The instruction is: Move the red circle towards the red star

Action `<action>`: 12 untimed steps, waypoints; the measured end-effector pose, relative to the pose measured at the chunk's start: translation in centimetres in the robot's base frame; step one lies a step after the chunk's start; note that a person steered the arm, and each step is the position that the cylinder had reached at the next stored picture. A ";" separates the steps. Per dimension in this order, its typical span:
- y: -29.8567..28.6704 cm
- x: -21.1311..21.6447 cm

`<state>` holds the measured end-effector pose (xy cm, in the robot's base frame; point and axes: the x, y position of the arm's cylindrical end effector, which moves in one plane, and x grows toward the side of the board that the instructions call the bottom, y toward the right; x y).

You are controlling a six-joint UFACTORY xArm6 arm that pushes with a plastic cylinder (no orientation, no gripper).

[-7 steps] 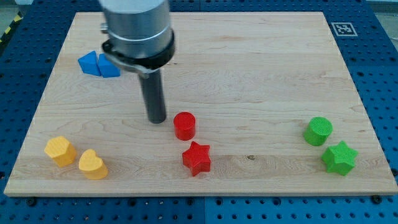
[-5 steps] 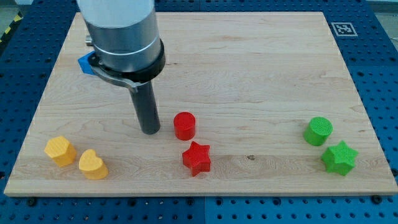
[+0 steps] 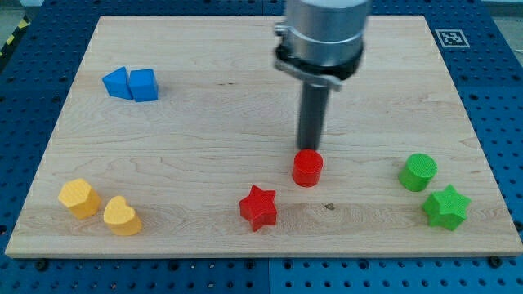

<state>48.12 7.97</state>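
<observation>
The red circle [image 3: 307,168] stands on the wooden board, right of the middle. The red star [image 3: 259,207] lies below and to its left, about a block's width apart. My tip [image 3: 310,149] is at the circle's upper edge, just behind it toward the view's top, touching or nearly touching it. The dark rod rises from there to the grey arm body at the view's top.
Two blue blocks [image 3: 131,84] sit at the upper left. Two yellow blocks [image 3: 79,198] [image 3: 122,216] sit at the lower left. A green circle [image 3: 418,172] and a green star [image 3: 446,207] sit at the right. The board's bottom edge [image 3: 261,253] is close under the star.
The red circle now stands farther right, away from the star. My tip has moved from the circle's left side to its upper edge, far to the right.
</observation>
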 end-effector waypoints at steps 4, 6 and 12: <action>0.8 2.1; -0.2 3.3; -2.9 1.3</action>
<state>49.38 5.02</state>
